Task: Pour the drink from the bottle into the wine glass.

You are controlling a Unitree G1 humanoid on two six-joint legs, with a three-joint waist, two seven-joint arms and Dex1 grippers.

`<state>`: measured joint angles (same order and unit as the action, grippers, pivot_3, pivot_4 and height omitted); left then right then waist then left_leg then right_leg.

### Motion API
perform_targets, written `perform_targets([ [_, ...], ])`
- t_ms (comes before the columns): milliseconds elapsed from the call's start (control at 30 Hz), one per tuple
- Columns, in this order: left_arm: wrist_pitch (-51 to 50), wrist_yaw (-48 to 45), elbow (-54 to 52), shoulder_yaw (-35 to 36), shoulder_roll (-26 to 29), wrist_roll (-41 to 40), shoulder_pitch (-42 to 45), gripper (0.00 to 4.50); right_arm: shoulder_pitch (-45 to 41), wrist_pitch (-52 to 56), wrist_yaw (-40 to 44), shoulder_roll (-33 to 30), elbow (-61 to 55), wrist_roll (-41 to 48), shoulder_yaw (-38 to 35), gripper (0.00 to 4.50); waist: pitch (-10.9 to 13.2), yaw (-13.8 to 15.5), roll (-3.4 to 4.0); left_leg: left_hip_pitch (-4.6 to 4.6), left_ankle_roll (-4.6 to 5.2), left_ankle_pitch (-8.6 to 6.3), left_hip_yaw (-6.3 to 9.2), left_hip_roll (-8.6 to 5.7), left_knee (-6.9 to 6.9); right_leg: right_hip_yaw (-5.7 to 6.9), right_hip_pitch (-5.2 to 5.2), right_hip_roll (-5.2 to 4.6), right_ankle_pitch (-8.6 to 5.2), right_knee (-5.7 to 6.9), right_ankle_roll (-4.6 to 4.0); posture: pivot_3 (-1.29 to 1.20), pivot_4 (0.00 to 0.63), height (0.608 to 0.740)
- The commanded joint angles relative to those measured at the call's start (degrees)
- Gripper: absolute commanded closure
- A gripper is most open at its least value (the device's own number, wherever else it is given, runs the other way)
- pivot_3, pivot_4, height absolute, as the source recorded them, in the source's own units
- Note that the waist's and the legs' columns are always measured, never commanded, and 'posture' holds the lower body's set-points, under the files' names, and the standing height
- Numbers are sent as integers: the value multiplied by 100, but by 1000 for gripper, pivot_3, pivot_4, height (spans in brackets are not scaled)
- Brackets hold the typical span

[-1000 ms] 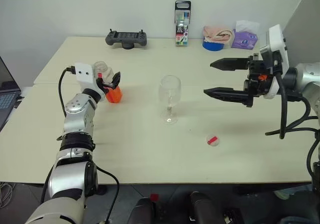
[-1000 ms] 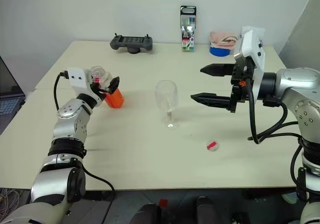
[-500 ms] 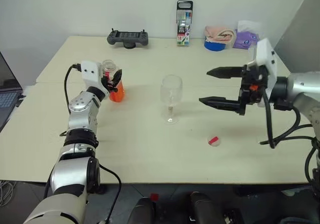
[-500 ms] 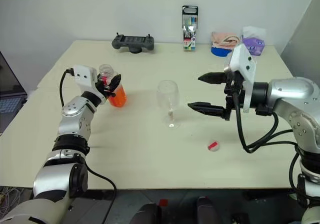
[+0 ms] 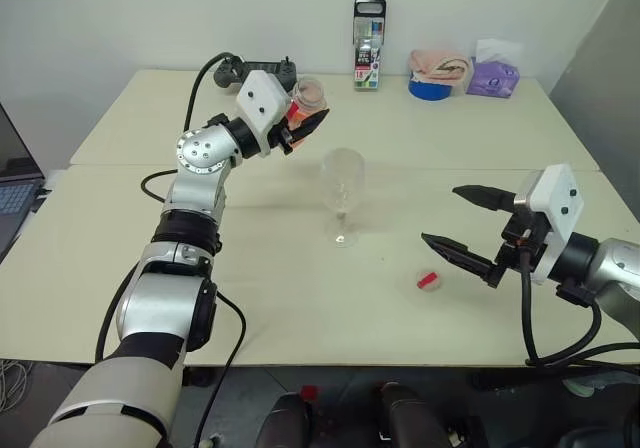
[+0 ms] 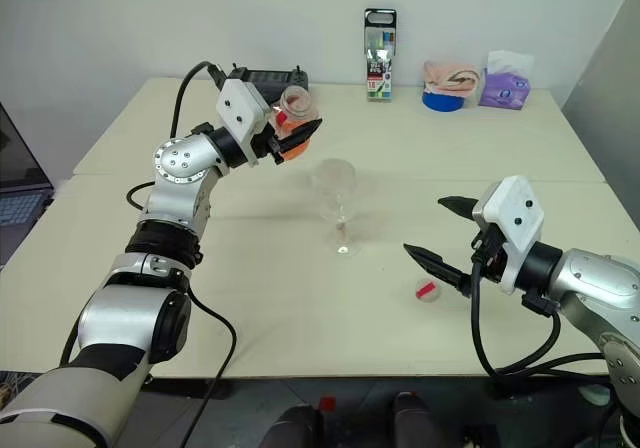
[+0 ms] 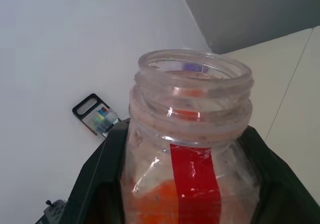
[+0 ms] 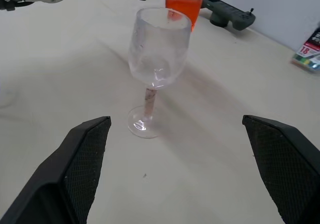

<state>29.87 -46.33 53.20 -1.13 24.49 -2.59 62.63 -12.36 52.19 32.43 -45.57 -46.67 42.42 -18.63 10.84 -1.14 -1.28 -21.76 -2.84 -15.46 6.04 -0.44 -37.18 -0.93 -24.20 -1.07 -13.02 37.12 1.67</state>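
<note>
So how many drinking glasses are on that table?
1. The wine glass stands upright near the table's middle, apparently empty, just below the bottle held in the left gripper. None seems hidden.

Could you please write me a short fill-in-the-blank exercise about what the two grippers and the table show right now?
1. The left gripper is shut on the ____.
2. The bottle has no cap on its ____.
3. The wine glass stands upright on the table and is ____ of drink.
4. The right gripper holds nothing; its fingers stand ____.

Missing words: bottle; mouth; empty; open
</note>
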Motion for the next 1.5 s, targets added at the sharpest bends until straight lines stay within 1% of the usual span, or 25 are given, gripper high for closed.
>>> perform_targets([
  [33,867,-102,175,-46,44,136,379,2365,32,22,-196,-77,-300,215,-279,0,0,-1,0,0,0,1,1,0,-1,1,1,0,0,1,0,0,150,740],
  [200,1542,-188,498,-259,3,409,473,2365,151,54,-430,-108,-443,321,-355,0,0,1,0,-8,1,0,0,-6,-5,-1,3,-5,6,-6,-9,0,150,740],
  [233,1637,-131,573,-291,7,481,509,2365,167,58,-477,-105,-466,334,-348,0,0,1,0,-8,1,0,-1,-8,-5,-2,3,-7,17,-7,-26,0,150,740],
  [533,2443,386,902,-599,160,1192,742,2365,292,50,-714,-168,-602,562,-291,0,0,-12,0,-6,2,0,0,-6,-7,0,3,-4,17,-2,-25,0,150,740],
  [667,2828,969,949,-788,348,1747,800,2365,267,3,-733,-203,-580,558,-181,0,0,-30,0,-6,2,0,0,-6,-10,-1,4,-4,17,-1,-25,0,150,740],
  [733,2915,1194,980,-812,368,1852,817,2365,248,-19,-739,-216,-566,557,-130,0,0,-33,0,-5,2,0,1,-5,-9,-1,4,-4,17,0,-25,0,150,740],
  [833,3102,1618,957,-979,491,2284,857,2365,237,-39,-752,-239,-568,563,-75,0,0,-34,0,-6,2,0,2,-5,-13,0,5,-4,18,1,-25,0,150,740],
  [967,3259,1986,921,-1169,605,2647,889,2365,193,-54,-757,-257,-523,557,-34,0,0,-34,0,-7,2,0,0,-6,-19,-1,6,-5,19,3,-23,0,150,740],
  [1067,3247,2306,906,-1272,687,2898,913,2365,147,-54,-779,-261,-498,568,-12,0,0,-35,0,-8,2,0,0,-6,-27,-1,6,-4,20,7,-23,0,150,740],
  [1200,3282,2588,885,-1400,768,3140,965,2365,106,-45,-843,-242,-481,551,20,0,0,-36,0,-13,3,-1,2,-6,-48,-1,8,-4,18,15,-14,0,150,740],
  [1333,3313,2866,882,-1552,868,3418,1047,2365,89,-38,-856,-253,-461,554,34,0,0,-35,0,-15,3,-1,1,-8,-73,-4,12,-4,11,23,16,0,150,740],
  [1500,3314,3205,904,-1728,966,3690,1105,2365,32,-50,-882,-262,-394,482,110,0,0,-37,0,-11,3,-1,-2,-8,-80,-7,13,-4,15,34,21,0,150,740],
])
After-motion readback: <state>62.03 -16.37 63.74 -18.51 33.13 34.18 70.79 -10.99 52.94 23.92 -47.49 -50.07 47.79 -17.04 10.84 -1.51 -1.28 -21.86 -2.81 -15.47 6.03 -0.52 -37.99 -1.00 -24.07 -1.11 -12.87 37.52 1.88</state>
